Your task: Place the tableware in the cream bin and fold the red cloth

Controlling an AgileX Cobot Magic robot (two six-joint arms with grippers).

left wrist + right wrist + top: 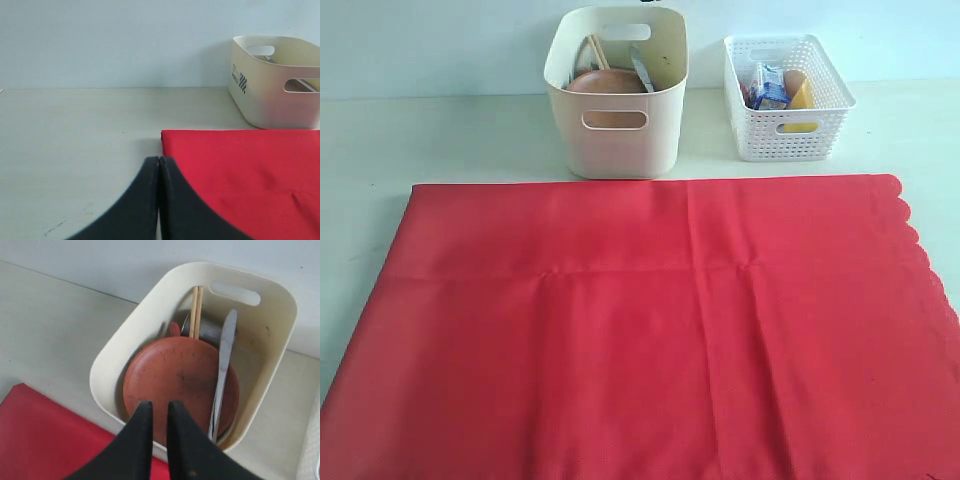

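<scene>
Pale desk (440,135) is carrying the red cloth (650,330) nearest — the left tool (159,161), closed tight, is hanging by its corner. Farther back, the right tool (159,406), barely parted, is hovering over the cream bin (620,145) holding brown plate (180,375), chopsticks (196,310), knife (225,355).

A cloth (640,330) lies flat across the near part of the table (440,130), reaching almost to both side edges. Behind its far edge stand two containers, side by side and apart: a bin (617,150) near the middle and a basket (790,140) to its right. In the bin lies a plate (607,82), with chopsticks (597,50) leaning at the back left, a knife (641,72) to their right and a cup (207,332) behind the plate. A carton (768,88) sits in the basket.
</scene>
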